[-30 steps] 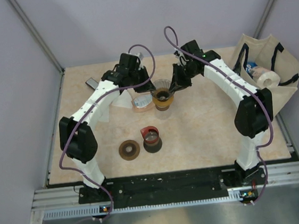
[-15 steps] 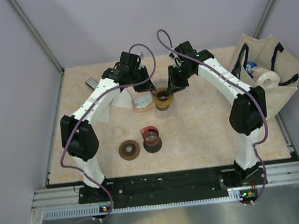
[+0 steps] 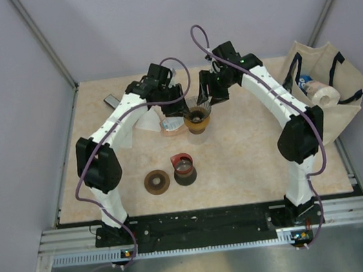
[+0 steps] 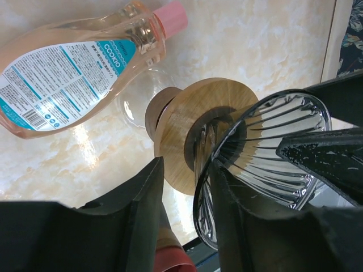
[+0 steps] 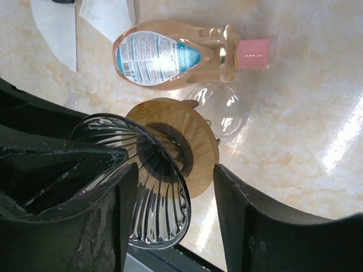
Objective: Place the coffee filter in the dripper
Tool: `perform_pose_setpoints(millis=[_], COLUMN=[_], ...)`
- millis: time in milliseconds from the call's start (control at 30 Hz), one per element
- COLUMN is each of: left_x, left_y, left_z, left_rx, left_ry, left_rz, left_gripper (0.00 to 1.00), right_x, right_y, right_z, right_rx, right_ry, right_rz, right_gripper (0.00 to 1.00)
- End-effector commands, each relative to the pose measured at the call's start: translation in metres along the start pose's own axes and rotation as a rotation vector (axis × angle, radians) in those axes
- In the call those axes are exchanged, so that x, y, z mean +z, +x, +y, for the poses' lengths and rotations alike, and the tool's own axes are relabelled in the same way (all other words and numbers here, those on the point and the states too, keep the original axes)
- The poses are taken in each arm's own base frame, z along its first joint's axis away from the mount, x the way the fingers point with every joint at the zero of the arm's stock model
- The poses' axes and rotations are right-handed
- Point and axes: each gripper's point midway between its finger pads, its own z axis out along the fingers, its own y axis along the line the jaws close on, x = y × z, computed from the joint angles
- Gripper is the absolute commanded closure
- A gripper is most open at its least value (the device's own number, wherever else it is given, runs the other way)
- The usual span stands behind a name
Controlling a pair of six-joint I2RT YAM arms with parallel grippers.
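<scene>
Dripper (image 4: 266,153), glass on wooden collar, frame centre: apparently filterless. Left and right jaws open astride its rim. Next: fetch paper filter (image 5: 54,31).

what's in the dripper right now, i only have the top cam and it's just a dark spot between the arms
Observer: nothing. Both wrist views look straight into the glass dripper, and its ribs show bare all the way down.
Operator: ok, are the pincers clamped on it
Observer: no. The left pincer stands open with the glass rim between its fingers, and the right pincer is open around the rim too.
</scene>
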Motion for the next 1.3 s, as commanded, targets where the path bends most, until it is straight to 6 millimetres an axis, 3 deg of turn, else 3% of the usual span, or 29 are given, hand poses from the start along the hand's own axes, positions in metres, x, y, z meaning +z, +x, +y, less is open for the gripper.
perform_pose_setpoints(millis=[0, 200, 233, 267, 300, 433, 567, 633, 700, 800, 967, 1100, 1200, 1267], left_x=[-0.017, -0.039, -0.046, -0.053, -0.061, -0.099, -0.145, -0.157, -0.188, -0.199, -0.19, -0.181, -0.16, -0.143], left_y=[-0.016, -0.036, -0.04, -0.044, -0.047, -0.058, -0.059, -0.058, -0.058, -0.042, -0.014, -0.013, -0.011, -0.01], left_z=[-0.015, -0.037, -0.042, -0.05, -0.054, -0.063, -0.047, -0.023, 0.008, 0.058, 0.163, 0.244, 0.292, 0.309], left_rx=[0.042, 0.076, 0.08, 0.093, 0.103, 0.143, 0.155, 0.115, 0.051, -0.053, -0.293, -0.459, -0.537, -0.539], left_ry=[0.036, 0.086, 0.101, 0.12, 0.131, 0.133, 0.052, -0.033, -0.13, -0.244, -0.454, -0.523, -0.582, -0.631], left_rz=[-0.044, -0.105, -0.117, -0.134, -0.148, -0.253, -0.416, -0.507, -0.64, -0.692, -0.699, -0.702, -0.623, -0.527], left_gripper=[0.53, 0.34, 0.24, 0.08, 0.01, 0.01, 0.01, 0.01, 0.01, 0.01, 0.01, 0.01, 0.01, 0.01], right_x=[-0.021, -0.053, -0.059, -0.066, -0.072, -0.105, -0.144, -0.16, -0.175, -0.185, -0.195, -0.191, -0.188, -0.186], right_y=[-0.022, -0.044, -0.047, -0.051, -0.053, -0.062, -0.067, -0.064, -0.052, -0.027, 0.006, 0.022, 0.029, 0.03], right_z=[0.013, 0.028, 0.03, 0.03, 0.03, 0.017, -0.017, -0.036, -0.058, -0.088, -0.1, -0.103, -0.103, -0.105], right_rx=[-0.039, -0.081, -0.087, -0.091, -0.089, -0.069, -0.045, -0.039, -0.011, 0.058, 0.06, 0.024, 0.0, -0.009], right_ry=[-0.005, -0.019, -0.02, -0.021, -0.025, 0.015, 0.163, 0.249, 0.332, 0.417, 0.372, 0.347, 0.342, 0.348], right_rz=[-0.088, -0.19, -0.208, -0.226, -0.24, -0.322, -0.473, -0.563, -0.644, -0.755, -0.883, -0.89, -0.876, -0.869], right_gripper=[0.4, 0.23, 0.17, 0.06, 0.01, 0.01, 0.01, 0.01, 0.01, 0.01, 0.01, 0.01, 0.01, 0.01])
